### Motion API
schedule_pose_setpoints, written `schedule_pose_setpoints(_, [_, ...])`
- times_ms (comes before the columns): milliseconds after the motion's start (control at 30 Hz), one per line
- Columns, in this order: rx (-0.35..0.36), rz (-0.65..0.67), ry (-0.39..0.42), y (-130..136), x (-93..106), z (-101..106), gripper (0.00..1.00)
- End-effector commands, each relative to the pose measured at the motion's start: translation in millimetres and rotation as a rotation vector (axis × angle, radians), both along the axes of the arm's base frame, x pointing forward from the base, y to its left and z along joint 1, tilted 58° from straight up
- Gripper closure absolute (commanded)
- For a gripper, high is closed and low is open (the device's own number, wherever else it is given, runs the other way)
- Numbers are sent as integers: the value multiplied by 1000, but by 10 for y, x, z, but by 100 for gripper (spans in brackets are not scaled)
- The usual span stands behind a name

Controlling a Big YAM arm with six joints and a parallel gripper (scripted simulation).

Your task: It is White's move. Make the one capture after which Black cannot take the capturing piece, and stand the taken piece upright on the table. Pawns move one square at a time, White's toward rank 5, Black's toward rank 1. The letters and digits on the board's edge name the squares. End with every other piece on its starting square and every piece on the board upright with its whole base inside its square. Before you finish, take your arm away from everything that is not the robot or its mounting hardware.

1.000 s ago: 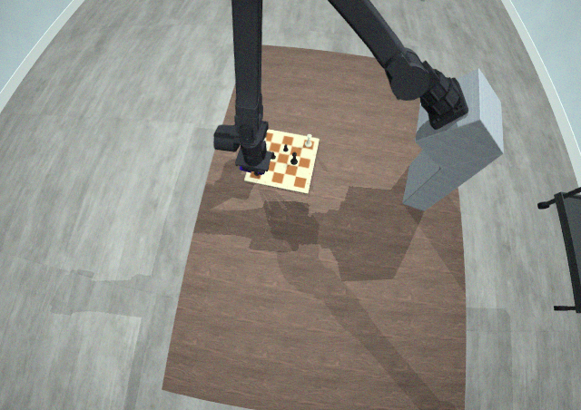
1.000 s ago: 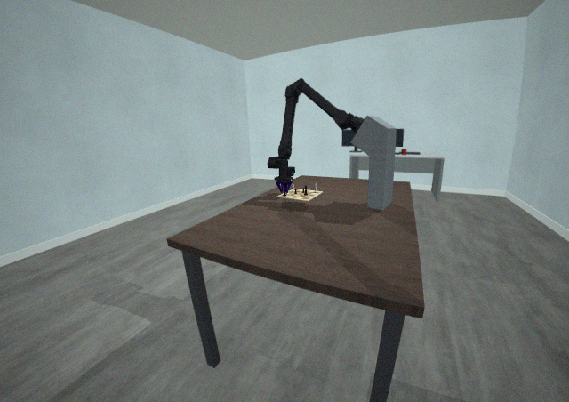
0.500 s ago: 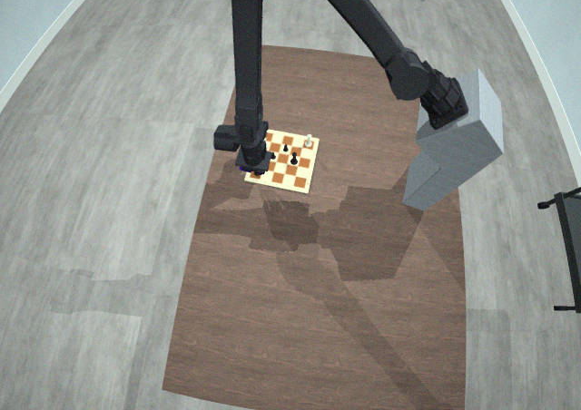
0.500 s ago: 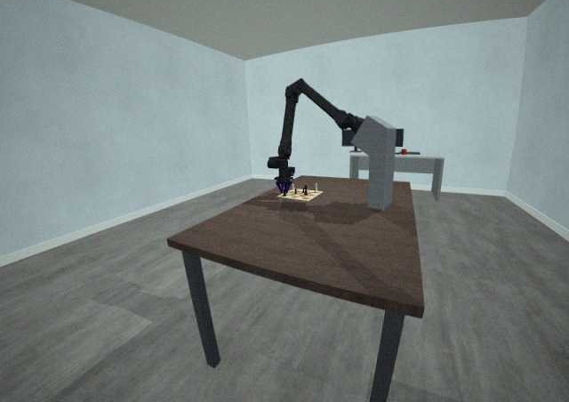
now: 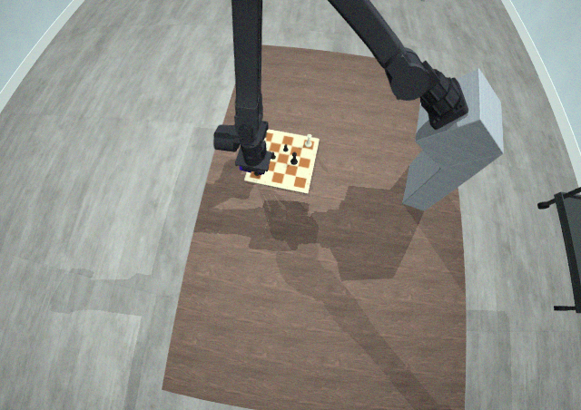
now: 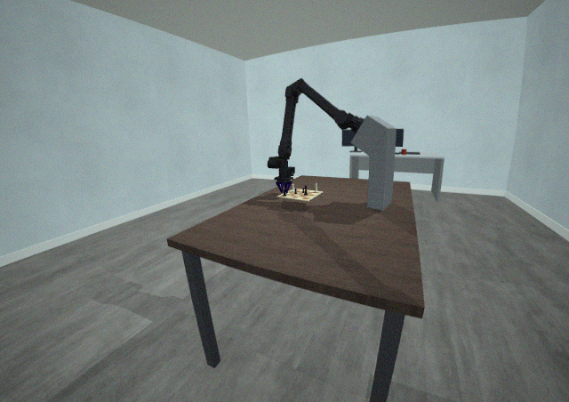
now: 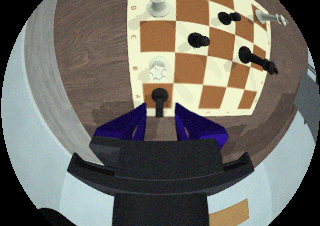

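Note:
The chessboard (image 5: pixel 305 189) (image 6: pixel 301 199) (image 7: pixel 204 113) lies on the table. My gripper (image 6: pixel 284 191) (image 7: pixel 160 107) is partly open, pointing down at the A corner, its blue fingertips either side of a black piece (image 6: pixel 284 193) (image 7: pixel 159 95), without visible grip. A crown-topped white piece (image 7: pixel 158 70) stands beside it in row B. Another white piece (image 7: pixel 158 2) stands in row D. A third white piece (image 5: pixel 308 141) (image 6: pixel 316 187) (image 7: pixel 270 17) is near the far corner. Two small black pieces (image 5: pixel 285 148) (image 7: pixel 198 40) and a tall black piece (image 5: pixel 294 159) (image 6: pixel 305 189) (image 7: pixel 257 60) stand mid-board. The arm hides the near-edge white pieces in the top view.
The grey pedestal (image 5: pixel 457 148) (image 6: pixel 381 172) carries the arm on the table (image 5: pixel 328 340) (image 6: pixel 293 237). The table's edge runs close beside the lettered side of the board. A desk (image 6: pixel 397 156) stands apart in the background.

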State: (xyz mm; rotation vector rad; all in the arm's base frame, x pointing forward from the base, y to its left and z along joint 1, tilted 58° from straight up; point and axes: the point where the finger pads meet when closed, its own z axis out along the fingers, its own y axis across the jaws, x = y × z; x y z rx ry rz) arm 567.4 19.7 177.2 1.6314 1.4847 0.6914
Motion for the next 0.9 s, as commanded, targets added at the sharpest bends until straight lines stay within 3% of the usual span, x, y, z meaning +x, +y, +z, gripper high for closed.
schedule_pose_setpoints(0, [-7,-5,9,-53,43,-76,65])
schedule_pose_setpoints(133, [-7,-5,9,-53,43,-76,65])
schedule_pose_setpoints(167, [-7,-5,9,-53,43,-76,100])
schedule_pose_setpoints(867, [-7,-5,9,-53,43,-76,100])
